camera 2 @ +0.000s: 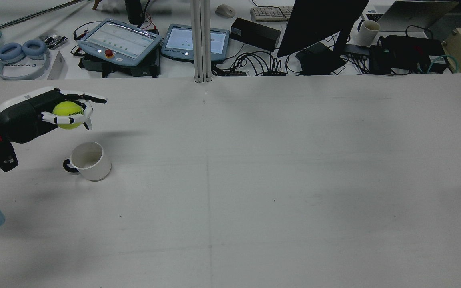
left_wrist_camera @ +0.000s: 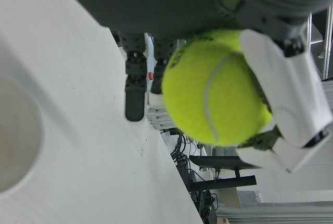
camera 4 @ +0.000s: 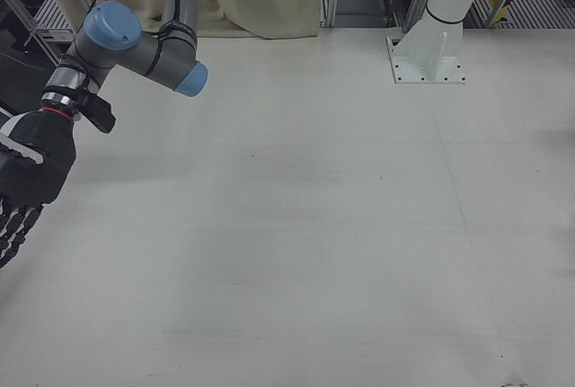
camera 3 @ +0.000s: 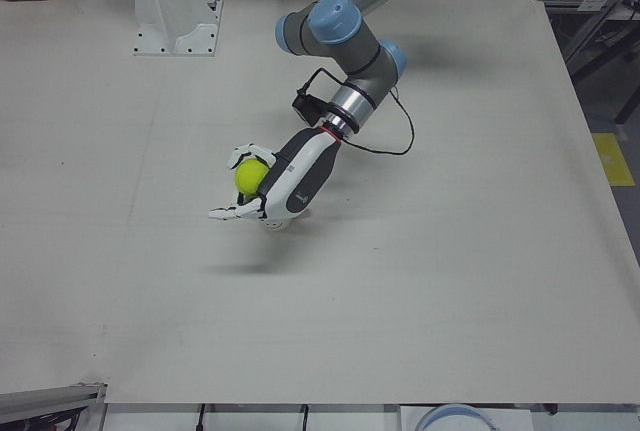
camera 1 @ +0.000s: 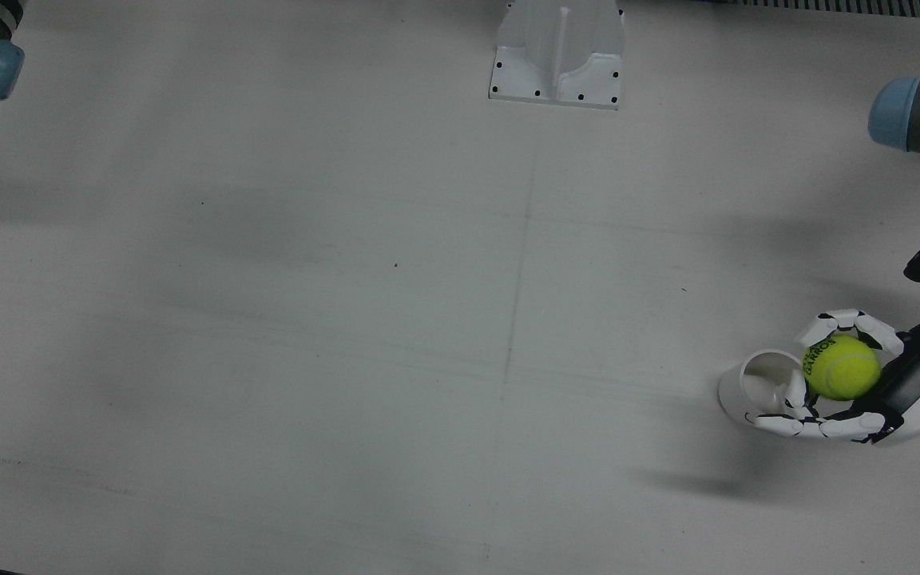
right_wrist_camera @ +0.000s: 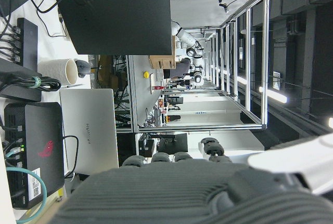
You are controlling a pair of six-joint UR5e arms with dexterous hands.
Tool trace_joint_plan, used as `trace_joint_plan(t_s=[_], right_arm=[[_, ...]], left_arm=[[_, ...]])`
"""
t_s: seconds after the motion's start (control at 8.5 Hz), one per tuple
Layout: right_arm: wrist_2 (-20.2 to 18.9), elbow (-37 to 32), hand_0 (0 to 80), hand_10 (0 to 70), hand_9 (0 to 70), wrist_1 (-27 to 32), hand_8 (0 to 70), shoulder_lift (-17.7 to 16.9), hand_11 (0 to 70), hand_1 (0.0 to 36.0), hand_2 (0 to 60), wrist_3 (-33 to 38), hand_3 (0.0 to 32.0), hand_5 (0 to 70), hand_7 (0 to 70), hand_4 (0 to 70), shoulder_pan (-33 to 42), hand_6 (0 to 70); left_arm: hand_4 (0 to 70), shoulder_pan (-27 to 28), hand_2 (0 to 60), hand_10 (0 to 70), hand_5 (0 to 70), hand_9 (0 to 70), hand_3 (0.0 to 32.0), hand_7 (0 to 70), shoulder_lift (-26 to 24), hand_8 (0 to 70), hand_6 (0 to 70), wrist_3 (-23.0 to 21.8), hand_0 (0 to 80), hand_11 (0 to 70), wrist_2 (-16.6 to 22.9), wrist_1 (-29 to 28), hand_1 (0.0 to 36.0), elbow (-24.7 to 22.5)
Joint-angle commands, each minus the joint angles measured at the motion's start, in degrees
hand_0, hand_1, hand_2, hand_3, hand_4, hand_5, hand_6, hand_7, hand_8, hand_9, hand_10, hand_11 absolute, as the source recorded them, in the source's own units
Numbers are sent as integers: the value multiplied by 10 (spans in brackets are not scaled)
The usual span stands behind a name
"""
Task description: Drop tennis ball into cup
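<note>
Carry step: the left hand is clamped on the ball, held in the air above and just beyond the cup, which stands upright on the table at its left side. Next the ball needs centring over the rim before the fingers part. The right hand hangs at the right edge; whether it is open or closed I cannot tell

The tennis ball sits in the left hand above the cup.
</note>
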Motion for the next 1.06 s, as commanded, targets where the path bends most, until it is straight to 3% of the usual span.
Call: trace_joint_plan(t_s=[0.0,0.12,0.24,0.59,0.71,0.82,0.94], right_arm=[[0,0,0,0,0,0,0,0,0,0,0,0,0,0,0,0,0,0],[0,0,0,0,0,0,0,0,0,0,0,0,0,0,0,0,0,0],[0,0,0,0,0,0,0,0,0,0,0,0,0,0,0,0,0,0],[0,0,0,0,0,0,0,0,0,0,0,0,0,0,0,0,0,0],[0,0,0,0,0,0,0,0,0,0,0,0,0,0,0,0,0,0],[0,0,0,0,0,0,0,0,0,0,0,0,0,0,0,0,0,0],[0,0,0,0,0,0,0,0,0,0,0,0,0,0,0,0,0,0]], left_arm=[[212,-1,251,33,32,161,0,393,24,76,142,-2,432,53,1,-28,141,-5],[61,0,262,0,4,18,0,160,23,0,7,-2,457,0,1,-31,194,-5],[0,-1,276,0,4,9,0,118,23,0,2,-5,463,0,1,-33,217,-6],[0,-4,300,0,2,10,0,121,16,0,0,-14,467,0,4,-34,235,-14],[0,-22,348,0,11,11,0,125,16,0,9,-33,454,0,4,-8,220,-46],[2,-87,332,0,15,14,0,141,-13,7,47,-33,456,0,4,15,214,-43],[9,-142,274,0,5,18,0,162,-33,0,6,-33,461,0,6,16,210,-9]])
